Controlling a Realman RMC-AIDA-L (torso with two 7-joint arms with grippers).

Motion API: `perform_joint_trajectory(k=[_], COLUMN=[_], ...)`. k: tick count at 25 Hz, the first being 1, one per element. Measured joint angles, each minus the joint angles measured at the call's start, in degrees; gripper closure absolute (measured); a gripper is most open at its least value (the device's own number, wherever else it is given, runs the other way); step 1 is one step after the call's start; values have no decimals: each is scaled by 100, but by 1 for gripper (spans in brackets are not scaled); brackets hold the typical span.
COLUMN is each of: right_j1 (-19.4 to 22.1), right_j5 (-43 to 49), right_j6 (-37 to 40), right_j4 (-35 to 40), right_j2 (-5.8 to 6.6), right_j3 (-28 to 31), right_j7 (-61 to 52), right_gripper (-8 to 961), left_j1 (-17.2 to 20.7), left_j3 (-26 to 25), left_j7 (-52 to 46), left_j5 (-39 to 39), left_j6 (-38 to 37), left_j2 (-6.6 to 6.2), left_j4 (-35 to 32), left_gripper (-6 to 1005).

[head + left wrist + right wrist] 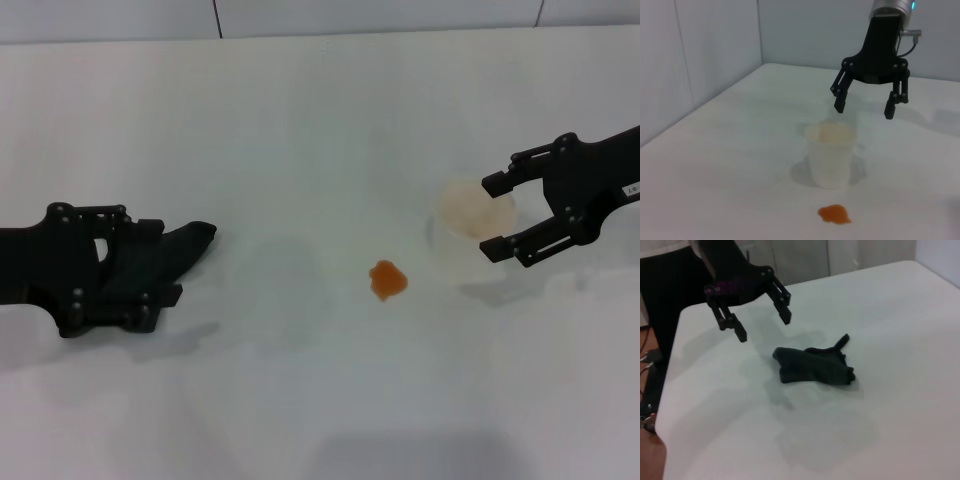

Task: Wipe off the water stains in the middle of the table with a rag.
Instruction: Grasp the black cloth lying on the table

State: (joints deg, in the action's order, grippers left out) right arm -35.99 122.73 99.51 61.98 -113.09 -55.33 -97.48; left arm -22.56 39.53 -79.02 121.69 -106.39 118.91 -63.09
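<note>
The water stains (388, 279), a small orange blot, lay nearest on the white surface (320, 120), about midway between the two arms. Just beside the blot, toward the robot's right, stood a translucent plastic cup (474, 215). The right claw (493, 216) hovered at that cup with its fingers spread wide, holding nothing. On the robot's left, the dark rag (172, 255) lay crumpled on the surface, and the left claw (763, 324) hung above it, fingers apart and empty.
</note>
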Motion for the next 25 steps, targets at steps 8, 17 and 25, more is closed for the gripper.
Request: perform_joint_trajectory(k=[8, 17, 25], right_j1=[-14, -22, -37], right_j5=[6, 1, 18], right_j6=[-93, -225, -373], right_j4=[-47, -41, -37], right_j2=[-7, -19, -116], right_j3=[0, -3, -89], right_j7=[-1, 0, 44], right_gripper=[113, 113, 113], left_j1=[25, -250, -1073], left_j3=[-31, 15, 20], left_j7=[-288, -2034, -2934], left_j5=[-7, 645, 2236], left_j6=[154, 681, 640], left_j2=[-121, -273, -137], left_j4=[-89, -691, -272], left_gripper=[302, 304, 305])
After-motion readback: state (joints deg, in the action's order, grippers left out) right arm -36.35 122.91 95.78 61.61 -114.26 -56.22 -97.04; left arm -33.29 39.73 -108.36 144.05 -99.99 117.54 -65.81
